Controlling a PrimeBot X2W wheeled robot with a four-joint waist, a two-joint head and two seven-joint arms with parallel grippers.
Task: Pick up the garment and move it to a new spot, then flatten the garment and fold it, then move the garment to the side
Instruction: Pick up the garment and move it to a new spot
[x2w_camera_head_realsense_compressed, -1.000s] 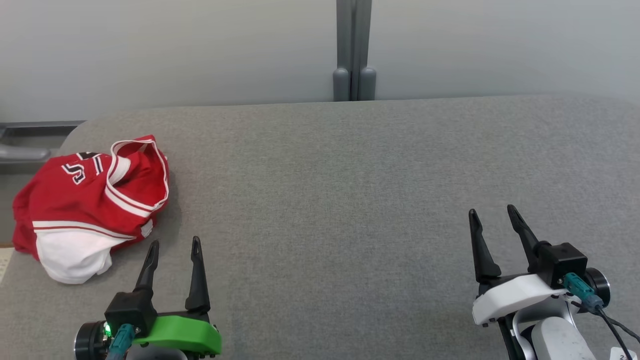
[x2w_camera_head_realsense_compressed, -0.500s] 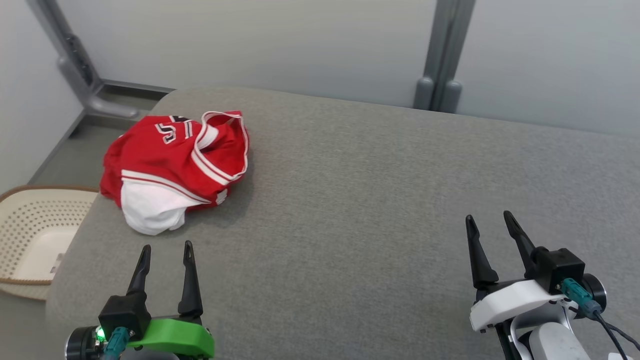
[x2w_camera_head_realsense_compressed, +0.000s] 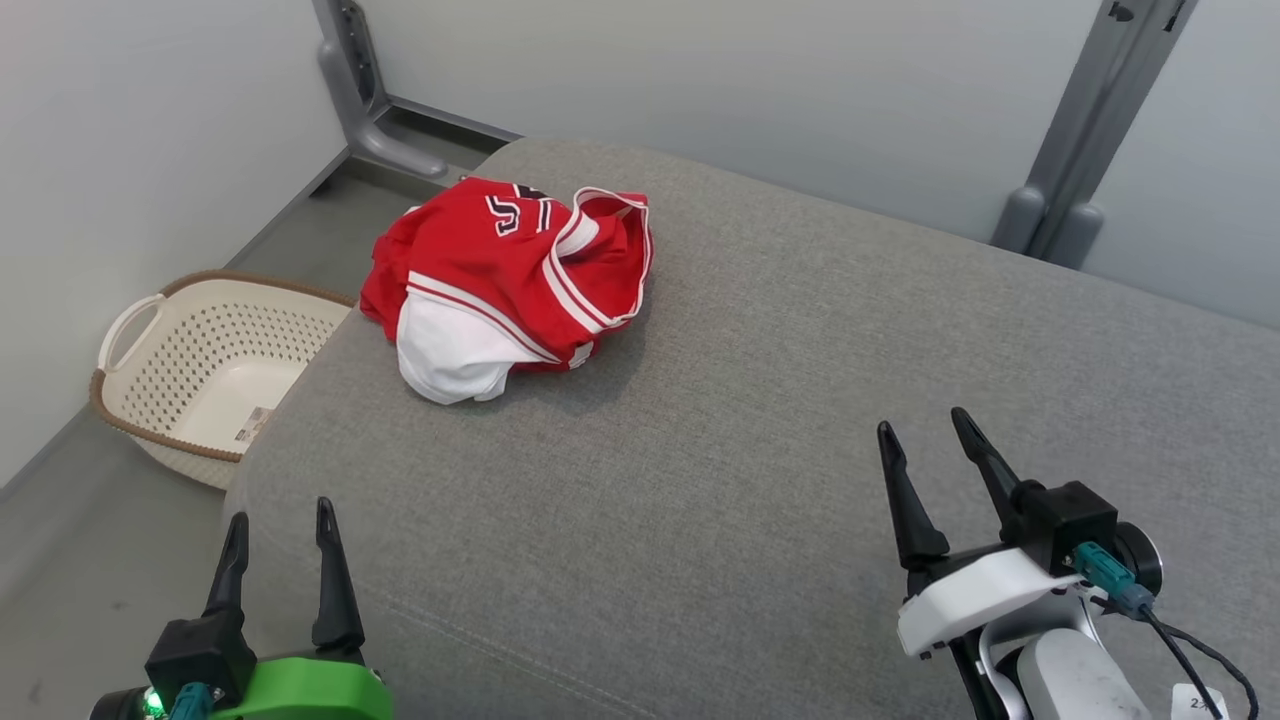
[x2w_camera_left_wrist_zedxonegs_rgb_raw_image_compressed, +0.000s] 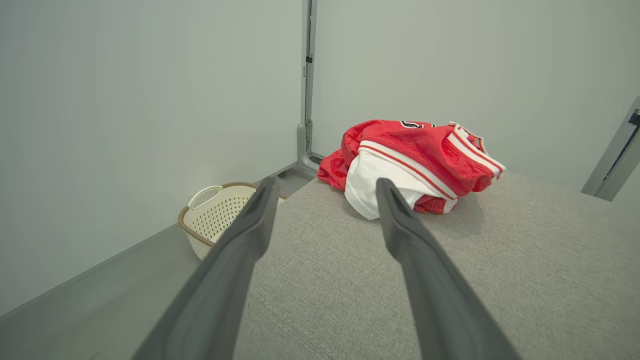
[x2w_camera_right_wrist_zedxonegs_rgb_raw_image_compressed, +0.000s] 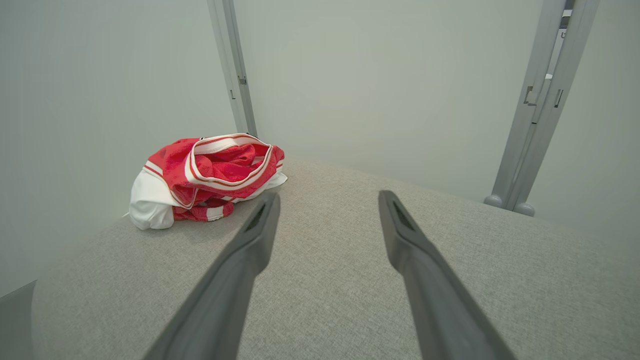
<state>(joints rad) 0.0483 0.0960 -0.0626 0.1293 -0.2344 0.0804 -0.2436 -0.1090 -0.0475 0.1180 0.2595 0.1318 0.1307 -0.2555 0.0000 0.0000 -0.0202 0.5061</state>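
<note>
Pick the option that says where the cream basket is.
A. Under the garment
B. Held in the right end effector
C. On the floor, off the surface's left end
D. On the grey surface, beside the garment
C: the perforated basket stands on the floor below the rounded left end of the grey surface, while the red and white garment lies crumpled on top of that surface, apart from it.
</note>
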